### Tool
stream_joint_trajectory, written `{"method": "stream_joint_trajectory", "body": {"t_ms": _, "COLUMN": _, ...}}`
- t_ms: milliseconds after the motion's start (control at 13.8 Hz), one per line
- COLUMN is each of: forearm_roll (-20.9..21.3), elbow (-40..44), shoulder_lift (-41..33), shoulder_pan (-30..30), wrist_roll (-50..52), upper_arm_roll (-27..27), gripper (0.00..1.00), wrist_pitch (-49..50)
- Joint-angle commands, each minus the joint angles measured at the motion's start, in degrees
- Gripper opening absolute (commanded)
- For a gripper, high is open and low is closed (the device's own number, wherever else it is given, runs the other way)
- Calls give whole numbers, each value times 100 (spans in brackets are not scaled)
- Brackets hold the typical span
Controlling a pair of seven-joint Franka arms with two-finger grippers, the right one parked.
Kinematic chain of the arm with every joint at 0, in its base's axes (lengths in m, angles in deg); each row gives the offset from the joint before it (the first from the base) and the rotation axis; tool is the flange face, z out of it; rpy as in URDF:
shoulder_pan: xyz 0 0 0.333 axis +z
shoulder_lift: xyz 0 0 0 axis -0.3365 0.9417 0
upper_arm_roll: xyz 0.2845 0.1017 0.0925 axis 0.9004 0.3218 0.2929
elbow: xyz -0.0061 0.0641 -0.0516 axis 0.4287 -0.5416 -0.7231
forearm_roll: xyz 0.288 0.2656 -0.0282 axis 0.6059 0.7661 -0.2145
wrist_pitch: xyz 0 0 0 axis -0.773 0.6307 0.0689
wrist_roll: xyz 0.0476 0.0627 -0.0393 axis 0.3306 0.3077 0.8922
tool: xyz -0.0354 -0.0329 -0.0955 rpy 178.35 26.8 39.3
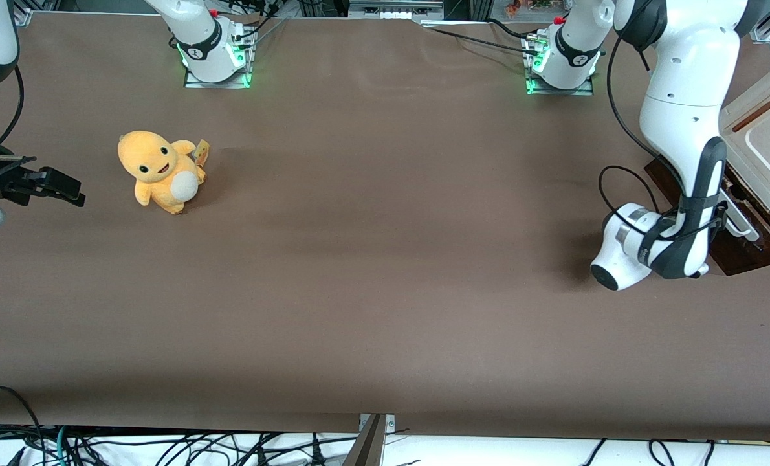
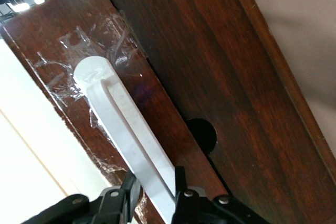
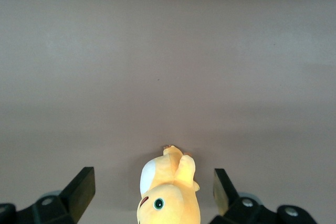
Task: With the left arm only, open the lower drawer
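Gripping the white bar handle (image 2: pixel 134 145) of the lower drawer (image 2: pixel 210 82), the left arm's (image 1: pixel 682 110) jaws pinch it; plush toy (image 1: pixel 160 169) toward nine o'clock.

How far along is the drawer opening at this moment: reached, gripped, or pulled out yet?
Reach looks done: the left arm has its tool at the lower drawer, one finger on each side of the white handle. In hand: the grip, seemingly closed on the bar. Left: the pull; no pale box interior shows, so the drawer looks barely opened, if at all.
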Motion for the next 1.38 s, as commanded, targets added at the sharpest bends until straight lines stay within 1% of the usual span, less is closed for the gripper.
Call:
{"method": "stream_joint_trajectory", "body": {"t_ms": 0, "forearm_roll": 6, "elbow": 384, "shoulder_lift": 223, "shoulder_pan": -207, "wrist_roll": -274, "upper_arm_roll": -17, "gripper": 13, "wrist_pitch": 195}}
{"method": "stream_joint_trajectory", "body": {"t_ms": 508, "forearm_roll": -433, "elbow": 831, "shoulder_lift": 442, "shoulder_pan": -454, "wrist_roll": -274, "upper_arm_roll": -26, "gripper": 13, "wrist_pitch": 353}}
{"method": "stream_joint_trajectory", "body": {"t_ms": 944, "forearm_roll": -566, "elbow": 920, "shoulder_lift": 442, "shoulder_pan": -507, "wrist_roll": -282, "upper_arm_roll": -35, "gripper": 14, "wrist_pitch": 362}}
{"method": "stream_joint_trajectory", "body": {"t_ms": 1089, "forearm_roll": -705, "elbow": 999, "shoulder_lift": 451, "shoulder_pan": -507, "wrist_roll": -282, "upper_arm_roll": -35, "gripper": 15, "wrist_pitch": 362}}
{"method": "stream_joint_trajectory", "body": {"t_ms": 1161, "forearm_roll": -724, "elbow": 1008, "shoulder_lift": 451, "shoulder_pan": -507, "wrist_roll": -274, "upper_arm_roll": -35, "gripper": 21, "wrist_pitch": 362}}
{"method": "stream_joint_trajectory", "body": {"t_ms": 1234, "forearm_roll": -724, "elbow": 1008, "shoulder_lift": 442, "shoulder_pan": -507, "wrist_roll": -274, "upper_arm_roll": -35, "gripper": 65, "wrist_pitch": 362}}
{"method": "stream_joint_trajectory", "body": {"t_ms": 1306, "forearm_roll": -733, "elbow": 1008, "shoulder_lift": 407, "shoulder_pan": -498, "wrist_roll": -274, "upper_arm_roll": -35, "gripper": 100, "wrist_pitch": 353}}
